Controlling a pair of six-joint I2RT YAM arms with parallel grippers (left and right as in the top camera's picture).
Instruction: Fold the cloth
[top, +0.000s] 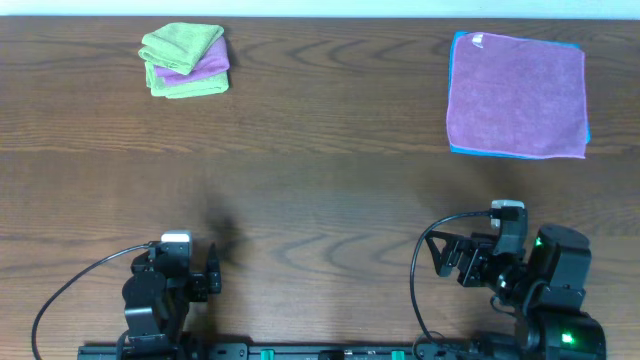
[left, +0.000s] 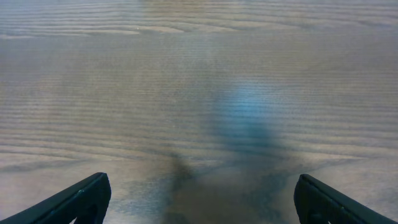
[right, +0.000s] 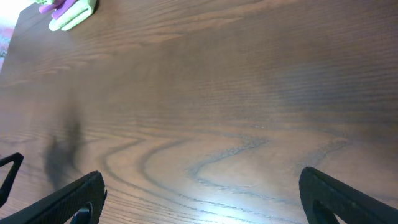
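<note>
The purple cloth (top: 517, 95) lies spread flat in the upper right of the overhead view, on the dark wooden table (top: 320, 190). A thin blue edge (top: 452, 95) shows along its left, bottom and right sides. Whether that is a second cloth underneath cannot be told. A small white tag (top: 478, 41) sits near its top left corner.

In the upper left is a small stack of folded cloths (top: 185, 62) – green ones with a purple one between them. The same stack appears at the top left corner of the right wrist view.

Both arms sit low along the bottom edge of the overhead view, well apart from either cloth. The left gripper (left: 202, 182) is in the lower left, its fingers (left: 81, 199) spread wide over bare wood and holding nothing. The right gripper (right: 200, 177) is in the lower right – its fingers (right: 339, 196) are likewise spread wide and empty, with only wood grain between them.
</note>
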